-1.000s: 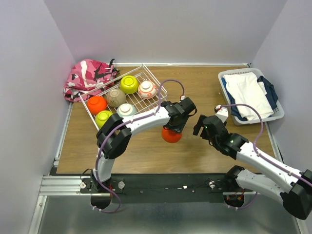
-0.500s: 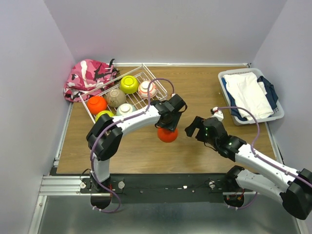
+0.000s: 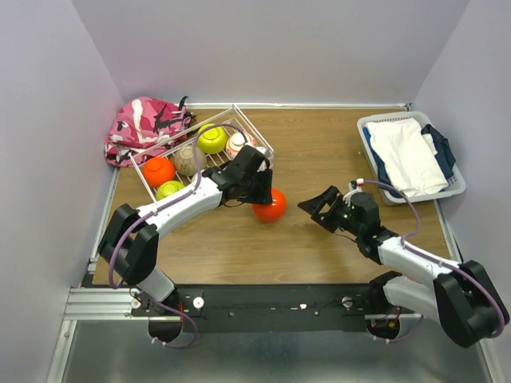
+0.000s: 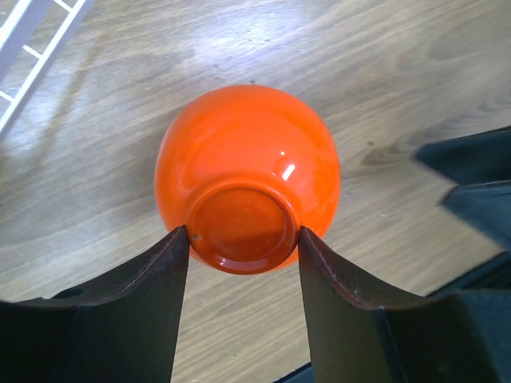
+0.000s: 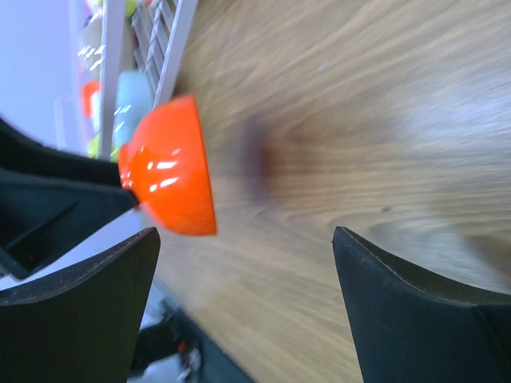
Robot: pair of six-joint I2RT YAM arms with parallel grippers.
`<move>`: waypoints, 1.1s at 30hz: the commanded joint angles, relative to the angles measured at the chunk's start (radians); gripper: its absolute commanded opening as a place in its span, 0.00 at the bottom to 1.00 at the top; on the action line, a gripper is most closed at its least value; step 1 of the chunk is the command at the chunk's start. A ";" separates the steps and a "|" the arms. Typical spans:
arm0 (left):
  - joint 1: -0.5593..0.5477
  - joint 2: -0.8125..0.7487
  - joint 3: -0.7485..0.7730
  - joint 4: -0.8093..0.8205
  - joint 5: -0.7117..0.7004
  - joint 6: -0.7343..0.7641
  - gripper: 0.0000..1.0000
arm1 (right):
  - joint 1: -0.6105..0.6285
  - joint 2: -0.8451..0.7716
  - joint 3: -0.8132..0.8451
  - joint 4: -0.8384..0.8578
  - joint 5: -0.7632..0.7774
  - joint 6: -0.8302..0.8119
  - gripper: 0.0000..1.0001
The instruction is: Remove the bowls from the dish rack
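Orange bowl [image 4: 247, 171] hangs upside down over the worktop [image 3: 319, 152], its foot pinched tight in my left jaws, out of the dish rack [image 3: 252, 126] behind them. My right jaws gape wide and empty, facing the bowl, likely to take it

Orange bowl [image 4: 247, 159]: glossy, smooth glaze with sharp highlights, and the foot ring is duller. Table [image 4: 399, 80]: wood grain, smooth, low sheen. Dish rack [image 4: 48, 55]: white coated wire. Fingers [image 4: 144, 319] of left gripper [image 4: 243, 231]: matt black, plastic-looking. Pink camouflage bag [image 3: 144, 124]: soft cloth. Laundry basket [image 3: 447, 190]: white plastic, holding folded cloth [image 3: 407, 152].
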 commanded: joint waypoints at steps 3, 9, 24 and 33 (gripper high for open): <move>0.019 -0.111 -0.105 0.216 0.127 -0.108 0.11 | -0.009 0.147 -0.035 0.509 -0.295 0.149 0.97; 0.031 -0.172 -0.186 0.348 0.184 -0.206 0.07 | -0.009 0.227 0.004 0.609 -0.338 0.149 0.97; 0.049 -0.199 -0.342 0.624 0.302 -0.406 0.07 | -0.009 0.325 0.039 0.784 -0.450 0.159 0.70; 0.049 -0.200 -0.362 0.640 0.291 -0.392 0.24 | -0.011 0.233 0.079 0.631 -0.461 0.041 0.04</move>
